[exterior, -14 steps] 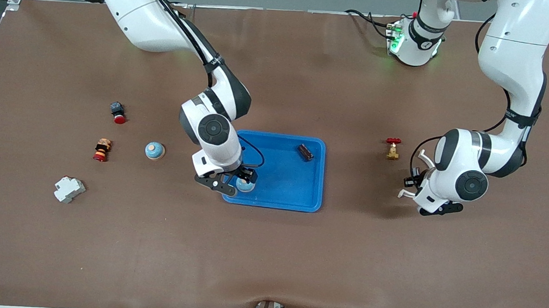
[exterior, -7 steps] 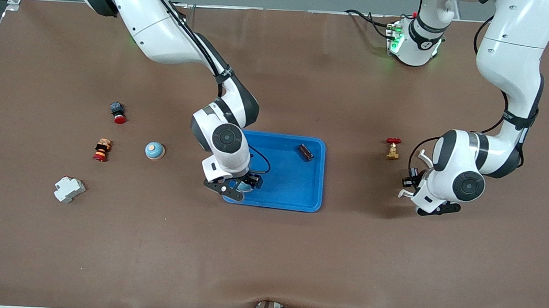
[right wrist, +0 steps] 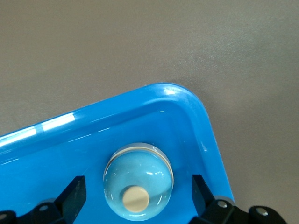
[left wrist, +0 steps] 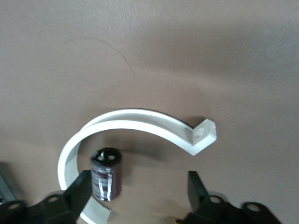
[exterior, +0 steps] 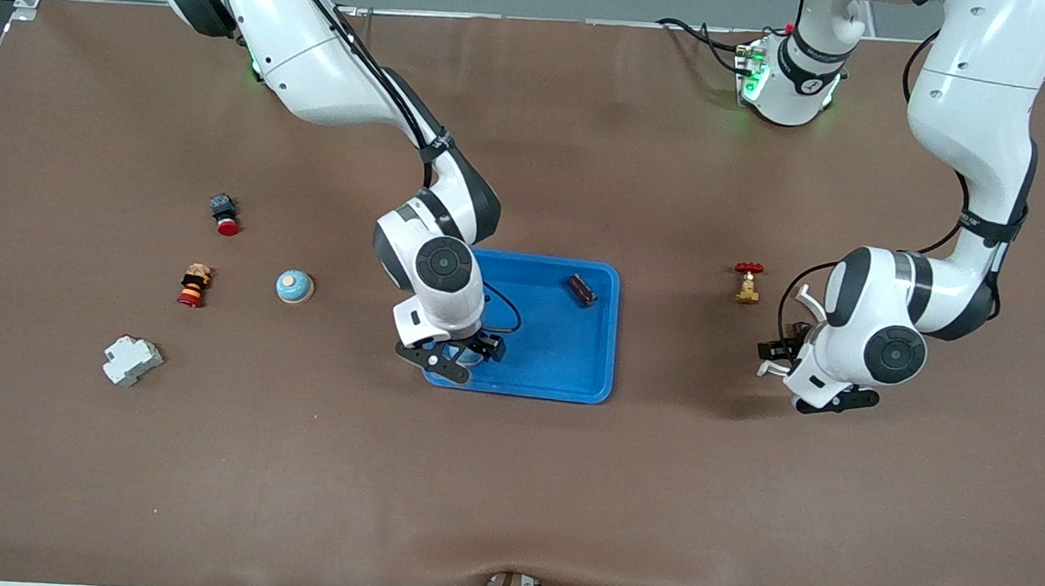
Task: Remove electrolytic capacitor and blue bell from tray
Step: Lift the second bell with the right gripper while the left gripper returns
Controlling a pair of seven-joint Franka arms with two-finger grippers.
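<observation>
Blue bell point(right wrist: 138, 181) sits button-up between right tool point(right wrist: 138, 196) wide prongs; left tool point(left wrist: 138, 193) wide beside upright capacitor point(left wrist: 106, 174).

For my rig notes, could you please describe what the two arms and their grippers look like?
Both arms, left arm and right arm, are glossy white with round black joint caps and black cables. The left gripper and right gripper are black, each with two fingers.

The high front camera faces both arm bases and takes in the whole brown table point(exterior: 510, 476). Each wrist camera looks steeply down, close in. The right wrist view shares the blue tray point(exterior: 572, 370) point(right wrist: 205, 121) corner with the front view; the left wrist view shares the white curved piece.
</observation>
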